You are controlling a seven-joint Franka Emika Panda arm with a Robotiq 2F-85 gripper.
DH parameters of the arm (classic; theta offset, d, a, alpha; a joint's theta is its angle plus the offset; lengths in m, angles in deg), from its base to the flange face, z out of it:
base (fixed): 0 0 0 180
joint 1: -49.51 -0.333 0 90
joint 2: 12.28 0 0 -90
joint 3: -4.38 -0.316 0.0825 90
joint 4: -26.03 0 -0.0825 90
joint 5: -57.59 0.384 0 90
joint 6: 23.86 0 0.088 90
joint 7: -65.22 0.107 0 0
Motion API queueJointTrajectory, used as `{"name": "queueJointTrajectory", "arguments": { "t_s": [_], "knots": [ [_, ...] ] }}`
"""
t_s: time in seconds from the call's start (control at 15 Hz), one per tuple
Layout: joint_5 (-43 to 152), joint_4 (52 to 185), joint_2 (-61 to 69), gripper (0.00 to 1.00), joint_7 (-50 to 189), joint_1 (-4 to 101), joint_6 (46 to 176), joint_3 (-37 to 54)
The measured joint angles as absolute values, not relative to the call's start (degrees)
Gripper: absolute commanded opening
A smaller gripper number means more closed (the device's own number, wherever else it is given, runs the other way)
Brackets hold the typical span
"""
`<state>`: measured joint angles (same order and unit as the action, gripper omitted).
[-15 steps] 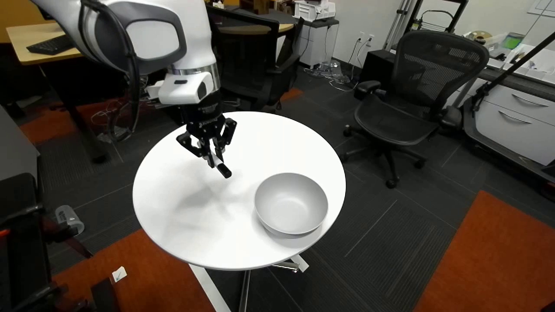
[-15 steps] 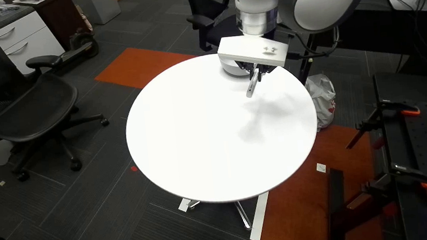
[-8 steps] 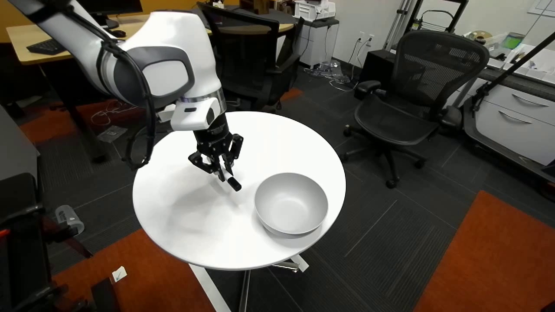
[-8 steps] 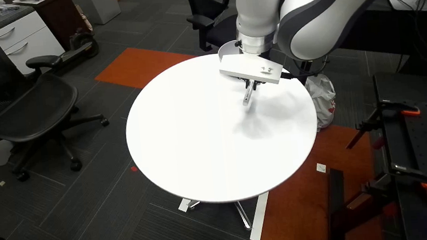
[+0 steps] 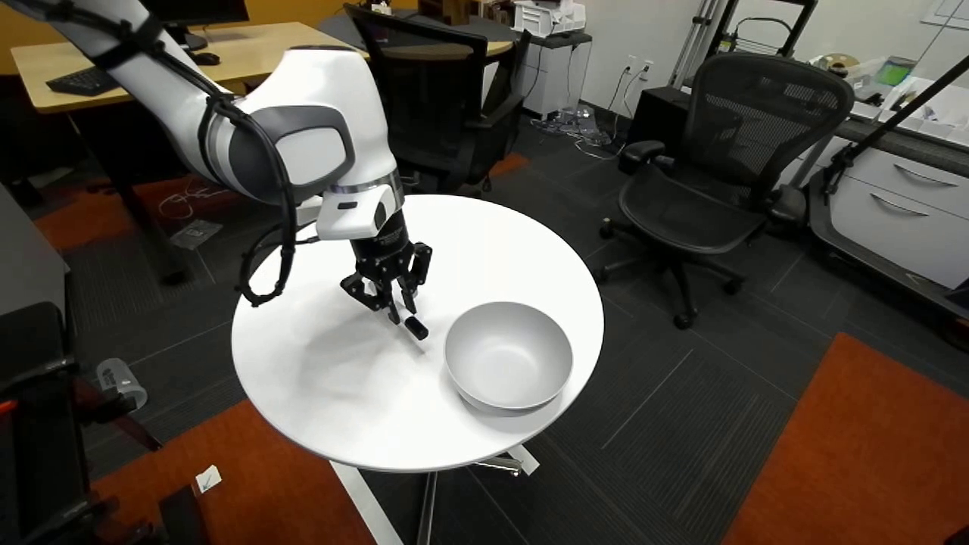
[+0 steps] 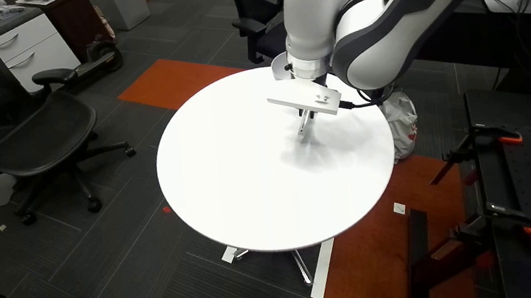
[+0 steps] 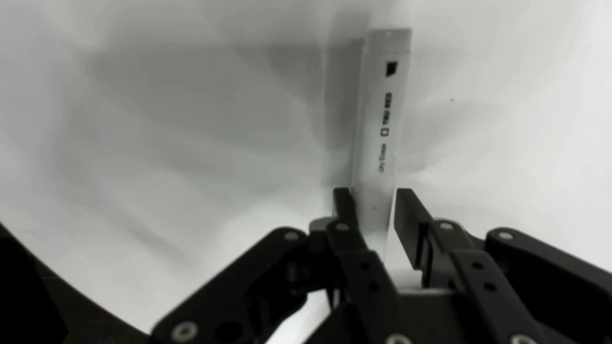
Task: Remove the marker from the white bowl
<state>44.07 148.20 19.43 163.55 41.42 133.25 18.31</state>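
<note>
Robotiq gripper (image 7: 374, 200), jaws slightly apart astride dry-erase marker (image 7: 382, 119). White bowl (image 5: 509, 352) nr. right on rd. table (image 5: 503, 253) in an ext. view.

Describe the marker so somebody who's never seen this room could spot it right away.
Find the round white table, where a light-grey bowl sits near the edge. Beside that bowl, between the fingers of the end effector, is the marker. Unlike the round, plain bowl, it's slender, pale and lettered, with a black end.

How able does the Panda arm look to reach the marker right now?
Likely yes: in the wrist view, the marker sits between the fingers, a slim gap beside one, with nothing visible in the way.
</note>
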Motion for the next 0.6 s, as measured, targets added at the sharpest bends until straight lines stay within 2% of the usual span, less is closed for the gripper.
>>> {"name": "queueJointTrajectory", "arguments": {
  "t_s": [0.33,0.6],
  "knots": [
    [44.82,147.23,19.90,0.98,163.53,41.42,133.25,18.65],
    [45.66,146.64,19.90,1.00,163.46,41.45,133.25,18.98]
  ]
}}
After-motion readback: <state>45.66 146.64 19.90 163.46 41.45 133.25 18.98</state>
